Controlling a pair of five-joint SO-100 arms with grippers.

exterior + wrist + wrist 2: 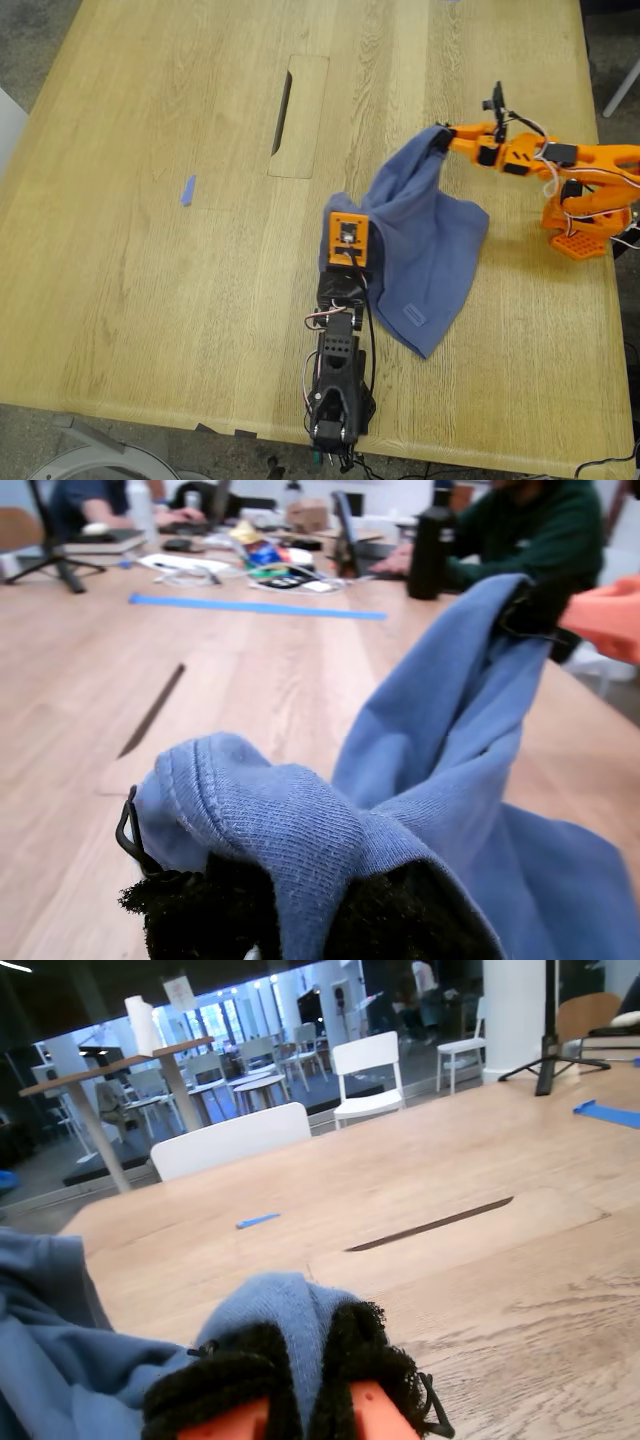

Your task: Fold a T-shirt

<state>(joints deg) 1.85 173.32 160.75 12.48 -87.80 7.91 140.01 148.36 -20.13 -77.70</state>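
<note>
— Where's your T-shirt [425,235] now?
— On the counter [150,300], toward the exterior view's right, bunched and part lifted. Its long axis runs from the raised corner at upper right down to a point near the front edge.
— And the fingers?
— My first gripper [290,900] is clenched on a ribbed hem fold; my second gripper [310,1380] pinches the raised corner. You'll see a blue scrap [187,190] well apart.

Blue T-shirt [425,235] bunched, part lifted.

Matt knitted cotton T-shirt [420,230] (ribbed hem) on smooth wooden table [150,300].
</note>
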